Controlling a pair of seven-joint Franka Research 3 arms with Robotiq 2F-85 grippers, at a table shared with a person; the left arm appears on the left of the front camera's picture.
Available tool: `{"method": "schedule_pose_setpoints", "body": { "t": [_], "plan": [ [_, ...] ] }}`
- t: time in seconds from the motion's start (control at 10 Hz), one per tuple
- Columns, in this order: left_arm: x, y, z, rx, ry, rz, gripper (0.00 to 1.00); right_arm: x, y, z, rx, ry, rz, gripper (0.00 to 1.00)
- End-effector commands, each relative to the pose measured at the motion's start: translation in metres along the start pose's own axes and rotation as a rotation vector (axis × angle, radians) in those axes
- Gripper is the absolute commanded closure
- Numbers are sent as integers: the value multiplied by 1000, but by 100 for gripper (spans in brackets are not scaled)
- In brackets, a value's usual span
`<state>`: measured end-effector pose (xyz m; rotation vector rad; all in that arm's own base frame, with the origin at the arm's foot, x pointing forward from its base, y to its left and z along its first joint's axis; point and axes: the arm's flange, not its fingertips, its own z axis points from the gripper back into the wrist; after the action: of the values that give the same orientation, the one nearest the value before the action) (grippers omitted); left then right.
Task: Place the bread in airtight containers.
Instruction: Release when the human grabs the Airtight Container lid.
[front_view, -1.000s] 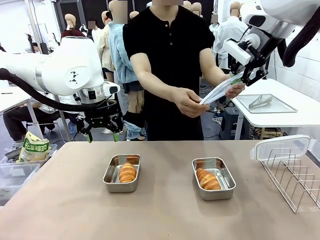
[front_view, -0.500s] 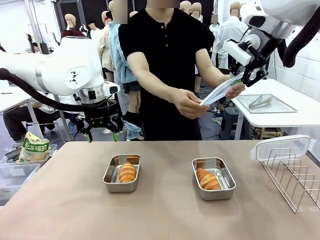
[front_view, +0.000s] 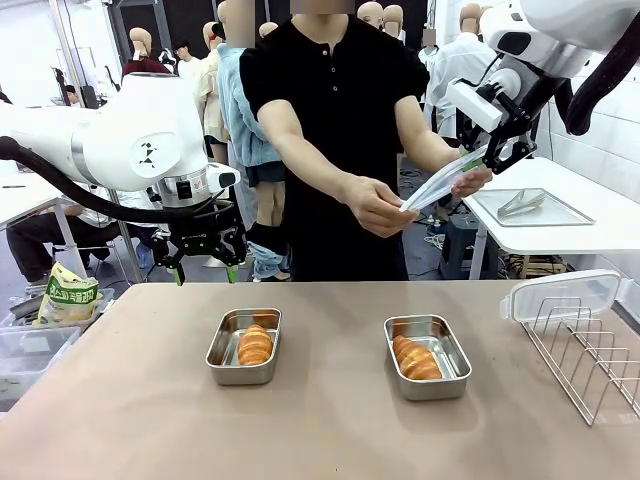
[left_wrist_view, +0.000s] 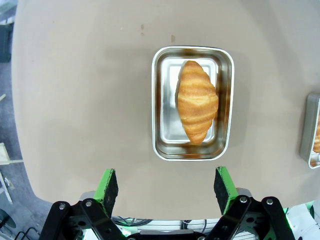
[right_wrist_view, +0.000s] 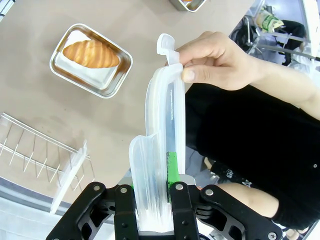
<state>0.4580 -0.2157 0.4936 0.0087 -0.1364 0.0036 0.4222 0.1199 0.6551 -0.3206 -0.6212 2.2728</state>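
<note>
- Right gripper (right_wrist_view: 156, 172) is raised high over the far right of the table, its jaws clamped on one end of a translucent whitish lid (right_wrist_view: 162, 120); a green pad presses flat against the plastic.
- From that grip, the lid slants down toward the person, edge-on in the right wrist view.
- One hand (right_wrist_view: 220, 62) of the person pinches the lid's far end, just below its clip tab.
- The person's other hand (front_view: 470, 180) holds the lid close beside the gripper.
- Left gripper (left_wrist_view: 165, 184) hangs above the table's far left edge with its jaws wide apart and nothing between them.
- Just beyond its fingertips in the left wrist view sits the left container (left_wrist_view: 156, 100), a rounded-corner steel tub with no lid on it.
- Inside it lies the left croissant (left_wrist_view: 197, 100), lengthwise and closer to one long wall than the other.
- Well apart from it, to the right on the tan table (front_view: 320, 430), stands the right container (front_view: 396, 372), also uncovered.
- The right croissant (front_view: 415, 358) lies in it at a slight diagonal.
- A wire rack (front_view: 590, 365) stands at the table's right edge, with a second lid (front_view: 560, 292) resting at its far end.
- Behind that, a white side table carries a flat steel tray (front_view: 575, 212) with tongs on it.
</note>
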Motion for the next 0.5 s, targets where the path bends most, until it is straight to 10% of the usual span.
{"method": "schedule_pose_setpoints", "body": {
  "t": [0.0, 0.4],
  "plan": [
    [0, 2, 1, 0, -3, 1, 0, 0, -1, 2, -11, 0, 3, 100],
    [0, 2, 1, 0, -3, 1, 0, 10, -6, 11, -3, 43, 13, 31]
  ]
}}
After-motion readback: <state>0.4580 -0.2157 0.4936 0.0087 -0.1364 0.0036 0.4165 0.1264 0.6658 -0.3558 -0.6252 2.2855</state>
